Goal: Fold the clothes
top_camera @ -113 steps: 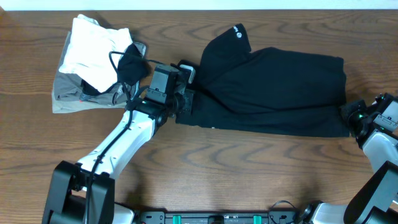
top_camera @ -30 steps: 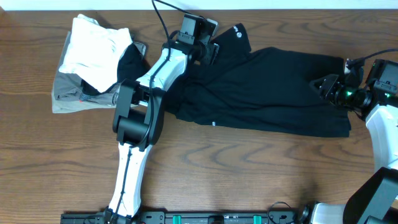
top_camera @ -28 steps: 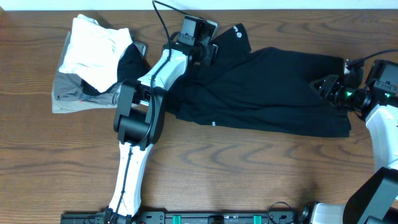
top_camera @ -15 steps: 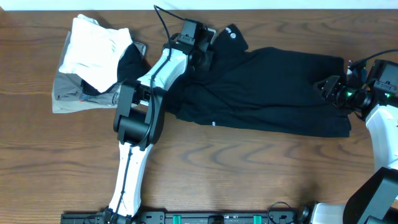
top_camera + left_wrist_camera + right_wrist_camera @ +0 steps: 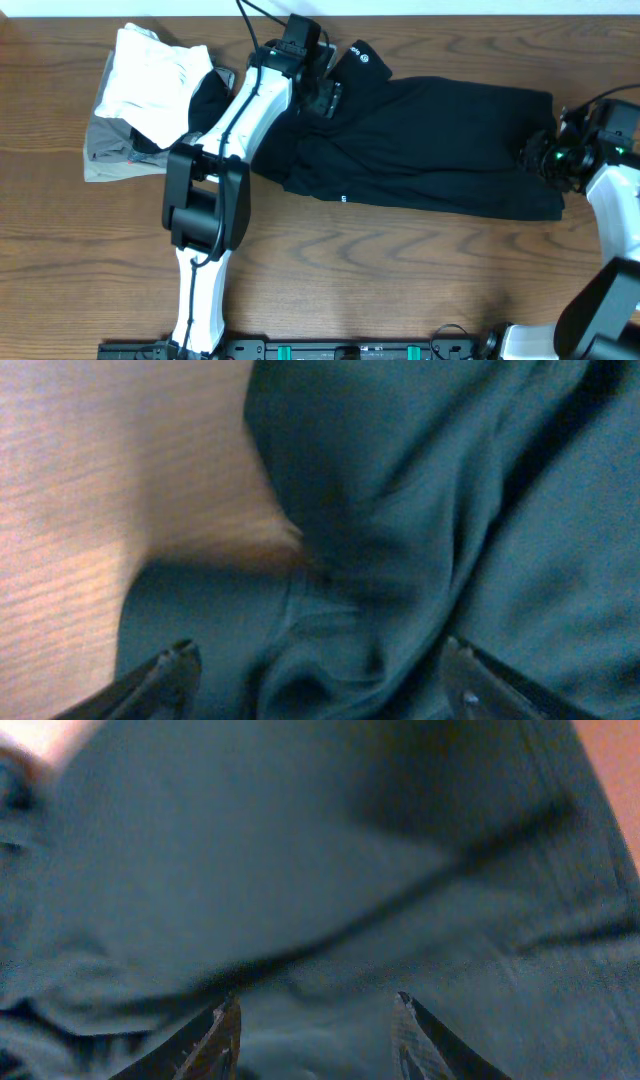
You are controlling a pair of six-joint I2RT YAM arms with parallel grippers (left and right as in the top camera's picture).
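The clothes are one black shirt (image 5: 440, 140) lying mostly flat across the middle and right of the wooden table (image 5: 400, 280). Its white round logo (image 5: 365, 57) shows on a raised flap at the top left, and a tiny white hem mark (image 5: 343, 198) sits at the near edge. My left gripper (image 5: 325, 92) is at that top-left flap. In the left wrist view it (image 5: 320, 660) is open, with bunched folds of the shirt (image 5: 400, 510) between its fingertips. My right gripper (image 5: 532, 155) is at the shirt's right edge. In the right wrist view it (image 5: 315, 1008) stands open over smooth fabric (image 5: 300, 850).
A white folded garment (image 5: 155, 75) lies on a grey folded garment (image 5: 125, 158) at the far left, with a dark cloth (image 5: 208, 100) beside them. The table's far edge runs just behind the shirt's logo flap.
The left gripper let go and opened after pulling the logo flap a little to the left and nearer. The left arm reached farther out over the table. The right gripper shifted slightly in from the shirt's right edge.
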